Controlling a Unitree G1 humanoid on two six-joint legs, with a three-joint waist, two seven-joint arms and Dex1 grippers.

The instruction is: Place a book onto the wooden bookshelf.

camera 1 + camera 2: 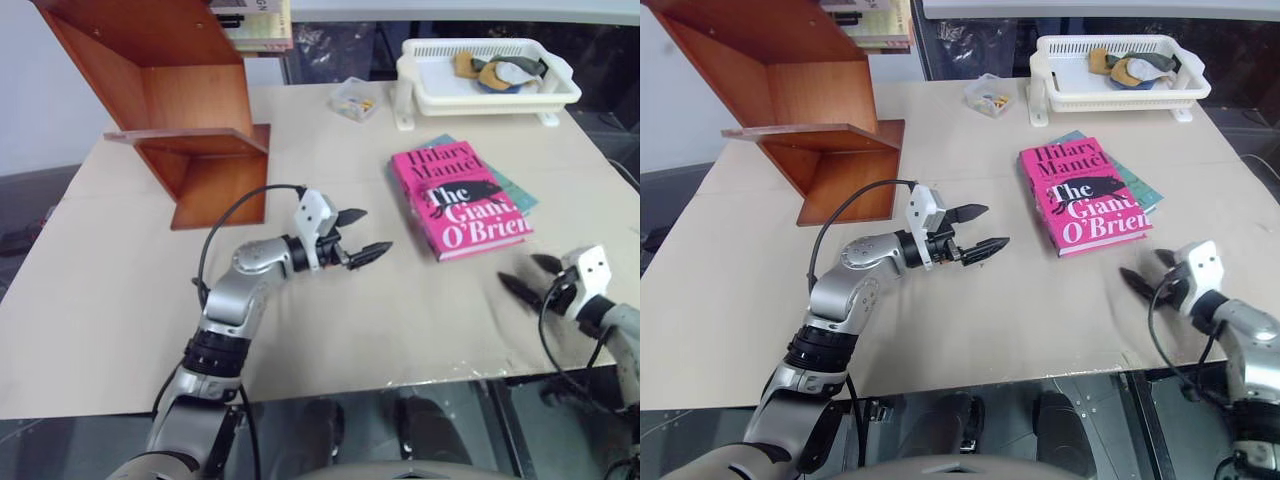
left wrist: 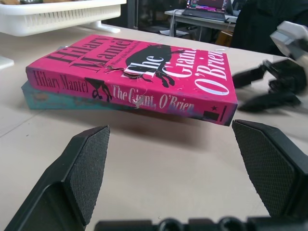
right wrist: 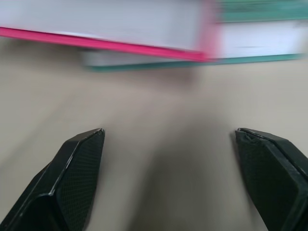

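Two pincers hang over the beige table (image 1: pixel 100 300), both with black fingers spread wide and nothing between them. The left pincer (image 1: pixel 358 235) sits near the middle of the table, pointing level toward the book (image 1: pixel 458 200), which lies a short way off; in the left wrist view its two fingers (image 2: pixel 82 168) frame the pink spine with bare tabletop in between. The right pincer (image 1: pixel 530 277) is low by the front right corner of the table, its tips aimed at the book's near edge but well short of touching it; the right wrist view shows its fingers (image 3: pixel 77 168) apart over bare table with the book's page edge ahead.

The book, a bright pink hardback lettered "Hilary Mantel The Giant, O'Brien", lies flat, cover up, on the right half of the table. It rests on top of a thinner teal book (image 1: pixel 515 190), whose corner and edge stick out from under it toward the right edge.

Toward the back left corner stands the wooden bookshelf (image 1: pixel 190 110), a reddish-brown unit of angled panels; books show at its upper end, though how they stand cannot be told. Along the back edge, right of centre, sits a white slatted basket tray (image 1: pixel 430 85) holding a few small items, and just beside it a small clear container (image 1: pixel 353 99) with bits inside.
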